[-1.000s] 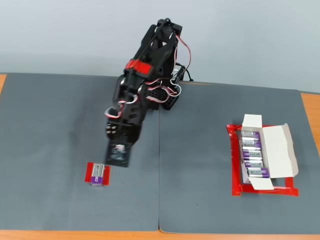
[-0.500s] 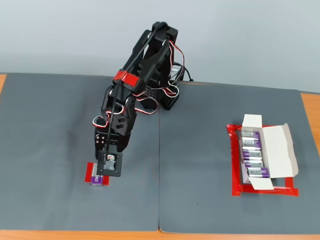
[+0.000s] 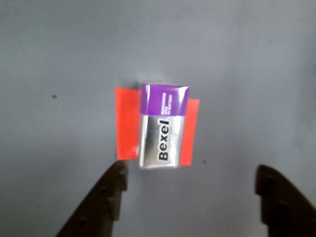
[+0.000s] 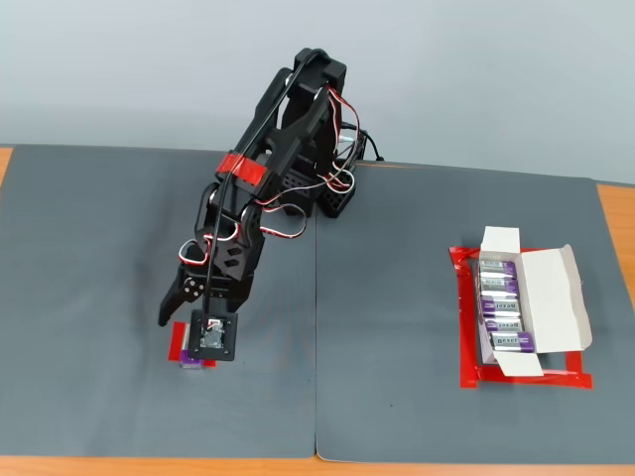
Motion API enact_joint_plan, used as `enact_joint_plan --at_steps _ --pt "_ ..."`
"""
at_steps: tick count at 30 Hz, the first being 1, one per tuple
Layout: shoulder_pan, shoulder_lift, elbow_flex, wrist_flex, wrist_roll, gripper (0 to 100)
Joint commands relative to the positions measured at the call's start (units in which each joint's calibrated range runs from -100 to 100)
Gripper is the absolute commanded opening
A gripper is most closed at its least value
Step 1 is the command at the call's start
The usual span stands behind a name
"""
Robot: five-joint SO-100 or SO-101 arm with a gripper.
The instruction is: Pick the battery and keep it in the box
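Note:
The battery (image 3: 163, 126) is a silver cell with a purple band and dark "Bexel" lettering. It lies on a small red tape patch (image 3: 126, 129) on the grey mat. My gripper (image 3: 190, 197) is open, its two dark fingers (image 3: 106, 202) at the bottom of the wrist view, just short of the battery and touching nothing. In the fixed view my gripper (image 4: 189, 327) hangs over the battery (image 4: 189, 364), hiding all but its purple end. The white box (image 4: 552, 294) sits at the right with its flaps open.
Several matching batteries (image 4: 501, 307) lie in a row inside the box, which rests on a red tape frame (image 4: 466, 342). The arm's base (image 4: 322, 193) stands at the back centre. Two grey mats (image 4: 397, 397) cover the wooden table.
The arm has swung left and lowered over the battery on the red patch. The gripper's jaws have spread open.

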Motion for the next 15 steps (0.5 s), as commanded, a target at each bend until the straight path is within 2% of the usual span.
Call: enact_joint_plan --at_steps 1,6,15 --pt "0.06 0.14 -3.11 -0.74 0.18 31" --pt "0.06 2.17 -3.20 -0.83 0.18 31" --pt "-0.16 6.84 -3.11 -7.25 0.18 32"
